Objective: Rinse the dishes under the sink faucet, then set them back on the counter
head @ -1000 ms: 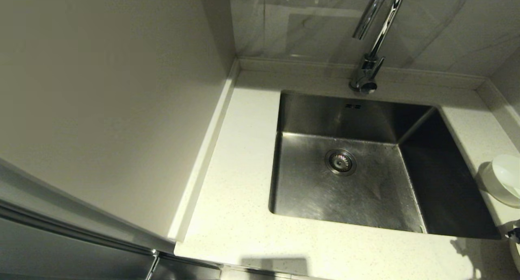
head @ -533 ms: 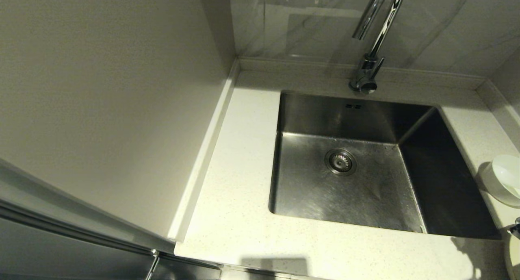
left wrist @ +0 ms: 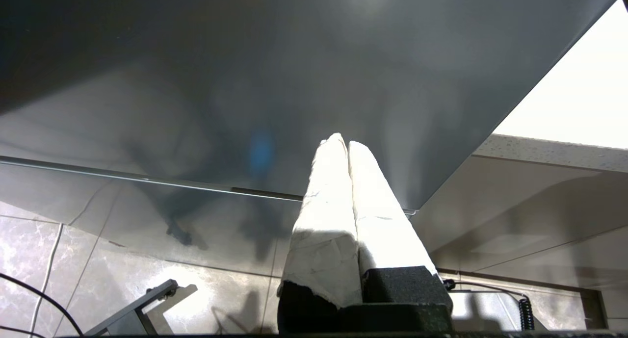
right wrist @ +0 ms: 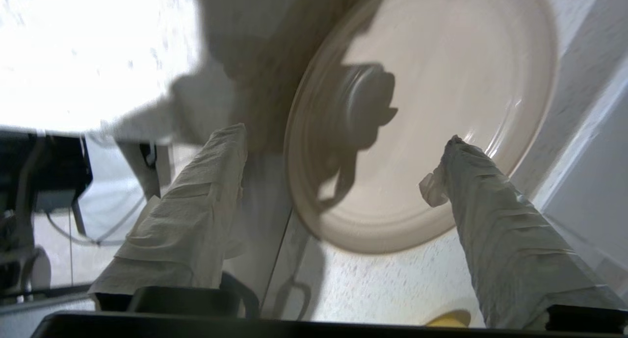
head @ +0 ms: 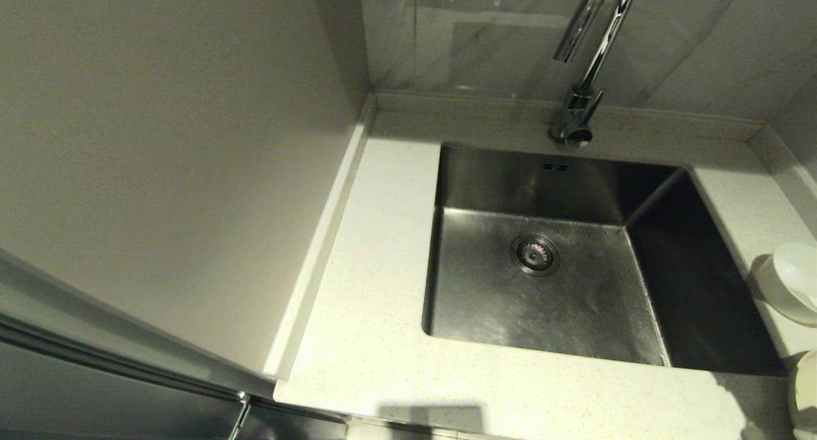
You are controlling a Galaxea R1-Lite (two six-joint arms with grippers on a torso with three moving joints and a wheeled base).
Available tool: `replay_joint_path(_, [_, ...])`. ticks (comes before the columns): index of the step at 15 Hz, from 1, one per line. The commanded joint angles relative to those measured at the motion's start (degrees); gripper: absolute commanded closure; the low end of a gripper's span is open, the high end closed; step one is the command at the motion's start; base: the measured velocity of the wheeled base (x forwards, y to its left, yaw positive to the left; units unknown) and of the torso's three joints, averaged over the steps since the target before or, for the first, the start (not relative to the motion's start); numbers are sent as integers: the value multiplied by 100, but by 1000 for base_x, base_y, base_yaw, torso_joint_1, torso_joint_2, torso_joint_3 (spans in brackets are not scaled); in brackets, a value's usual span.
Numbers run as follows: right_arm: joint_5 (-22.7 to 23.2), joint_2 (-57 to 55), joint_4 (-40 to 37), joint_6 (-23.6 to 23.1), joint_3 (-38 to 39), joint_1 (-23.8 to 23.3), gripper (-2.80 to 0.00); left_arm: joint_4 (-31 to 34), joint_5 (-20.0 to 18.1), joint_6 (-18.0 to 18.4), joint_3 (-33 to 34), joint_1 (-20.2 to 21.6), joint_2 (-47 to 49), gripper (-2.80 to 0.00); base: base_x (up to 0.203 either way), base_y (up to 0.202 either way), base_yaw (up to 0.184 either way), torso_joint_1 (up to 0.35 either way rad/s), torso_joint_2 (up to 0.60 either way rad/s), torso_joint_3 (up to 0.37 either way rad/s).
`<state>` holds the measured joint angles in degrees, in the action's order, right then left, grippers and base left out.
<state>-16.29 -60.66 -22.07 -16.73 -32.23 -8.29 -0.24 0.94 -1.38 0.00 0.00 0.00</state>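
- While it lies flat on the counter (right wrist: 382, 289), the plate (right wrist: 431, 107) is round, without a long axis.
- The right gripper (right wrist: 343, 142) hangs over it, fingers spread wide: one beyond its rim, one above its face.
- No readable writing.
- Left gripper (left wrist: 347, 144): pressed together, empty, off the counter.

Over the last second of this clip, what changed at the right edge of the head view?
The dark end effector tip that showed at the head view's right edge, by the counter's front corner, has slipped out of sight there. More of the wide cream-white round plate now shows. The small round white bowl, the brushed steel sink and the chrome gooseneck faucet stayed put.
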Motion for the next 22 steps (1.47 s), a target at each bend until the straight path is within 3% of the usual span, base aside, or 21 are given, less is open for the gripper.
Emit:
replay_joint_path(1, [13,-35,127,-15,-167,3,-280,-2,3,-3,0,0,-18,0,0,0,0,0,0,0])
replay_joint_path(7, [621,-782,1201,117,-1157,26,-280,-2,3,-3,0,0,-18,0,0,0,0,0,0,0])
replay_joint_path(10, [594,-1032,1276,403,-1589,592,-280,-2,3,-3,0,0,-18,0,0,0,0,0,0,0])
replay_joint_path(11, [419,-1107,1276,454,-1782,842,-280,-2,3,-3,0,0,-18,0,0,0,0,0,0,0])
replay_joint_path(13, [-586,-1259,1272,459,-2259,1237,-280,-2,3,-3,0,0,-18,0,0,0,0,0,0,0])
replay_joint_path(16, [-1792,-1403,1244,284,-3088,1347,-280,-2,3,-3,0,0,-18,0,0,0,0,0,0,0])
replay_joint_path(19, [-1956,-1283,1255,302,-3096,1304,-280,-2,3,-3,0,0,-18,0,0,0,0,0,0,0])
replay_joint_path(22, [-1778,-1153,1283,463,-2794,1304,-280,-2,3,-3,0,0,-18,0,0,0,0,0,0,0])
